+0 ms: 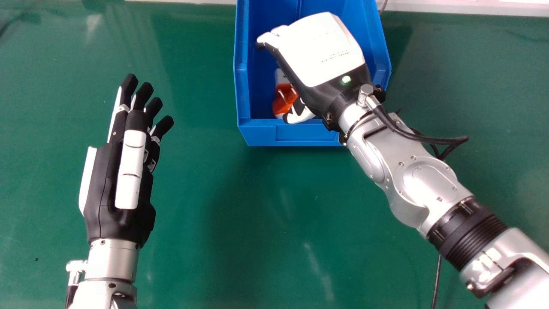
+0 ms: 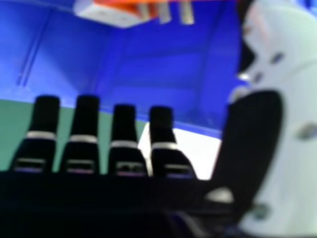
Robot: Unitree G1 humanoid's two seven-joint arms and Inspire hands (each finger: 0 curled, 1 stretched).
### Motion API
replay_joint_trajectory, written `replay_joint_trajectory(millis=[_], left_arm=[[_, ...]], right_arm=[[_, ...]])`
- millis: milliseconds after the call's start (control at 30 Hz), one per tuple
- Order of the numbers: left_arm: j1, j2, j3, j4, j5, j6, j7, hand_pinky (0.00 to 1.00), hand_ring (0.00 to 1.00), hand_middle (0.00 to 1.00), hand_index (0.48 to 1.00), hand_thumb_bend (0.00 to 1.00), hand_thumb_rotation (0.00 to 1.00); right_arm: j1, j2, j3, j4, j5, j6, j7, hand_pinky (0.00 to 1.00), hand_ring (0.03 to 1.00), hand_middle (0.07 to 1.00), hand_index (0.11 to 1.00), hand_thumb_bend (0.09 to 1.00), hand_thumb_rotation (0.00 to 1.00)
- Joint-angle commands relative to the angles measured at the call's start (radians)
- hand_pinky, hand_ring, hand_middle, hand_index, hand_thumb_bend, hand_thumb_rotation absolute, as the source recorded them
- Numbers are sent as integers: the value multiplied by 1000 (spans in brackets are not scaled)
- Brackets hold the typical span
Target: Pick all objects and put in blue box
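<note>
The blue box (image 1: 242, 94) contains an orange-and-white object (image 1: 281, 104), located by the wall nearest the robot. The object has a bright orange body, a white section and short, pale prongs. The right hand (image 1: 321, 51) is positioned over the box — fingers extended and released, thumb beside the object. The left hand (image 1: 120, 189) is left of the box — fingers straight, released
</note>
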Motion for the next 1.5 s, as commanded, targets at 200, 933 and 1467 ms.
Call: replay_joint_trajectory(millis=[200, 933, 1467], left_arm=[[0, 1, -2, -11, -4, -18, -12, 918, 960, 976, 975, 675, 815], [20, -8, -11, -43, -26, 1, -11, 920, 960, 978, 975, 672, 803], [26, -10, -9, -59, -37, 11, -13, 921, 960, 978, 976, 672, 792]], right_arm=[[14, -3, 8, -31, -13, -3, -1, 879, 909, 927, 868, 846, 267], [710, 24, -322, -835, 263, -121, -174, 924, 973, 981, 948, 848, 386], [1171, 160, -354, -920, 548, -454, -236, 895, 977, 993, 979, 776, 535]])
